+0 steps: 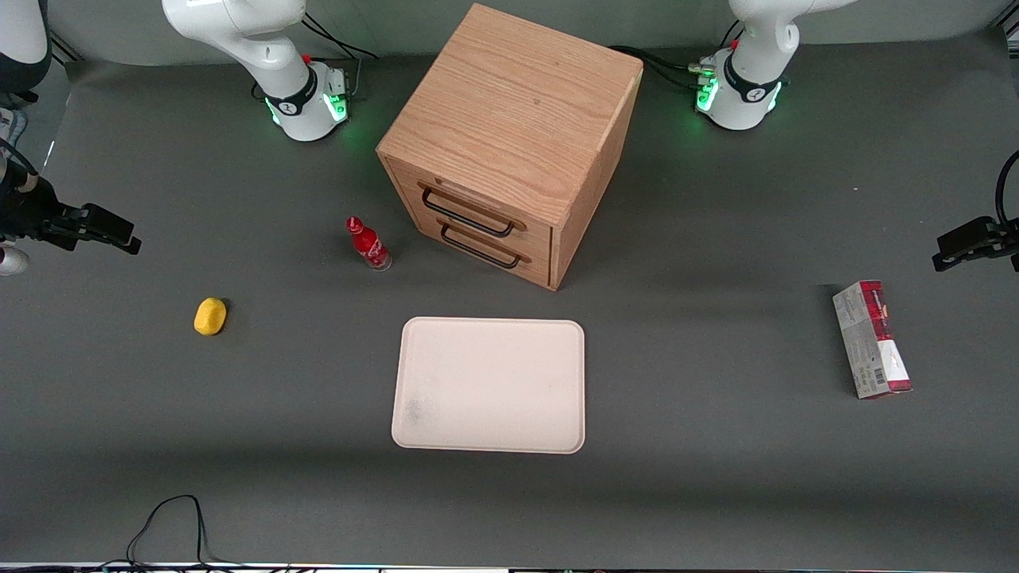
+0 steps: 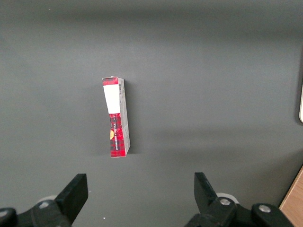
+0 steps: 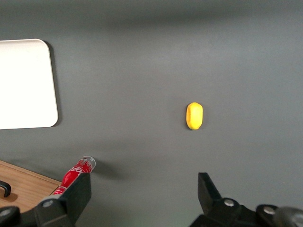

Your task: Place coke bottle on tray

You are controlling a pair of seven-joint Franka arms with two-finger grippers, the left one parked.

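Observation:
The coke bottle is small and red with a red cap and a clear base. It stands upright on the grey table beside the wooden cabinet's drawer front, farther from the front camera than the tray. The tray is pale cream-pink, flat and bare. My right gripper is open and empty. It hangs above the table at the working arm's end, well apart from the bottle. In the right wrist view the bottle shows beside one finger, and a corner of the tray shows too.
A wooden two-drawer cabinet stands farther from the front camera than the tray. A yellow lemon-like object lies between my gripper and the tray. A red-and-grey carton lies toward the parked arm's end.

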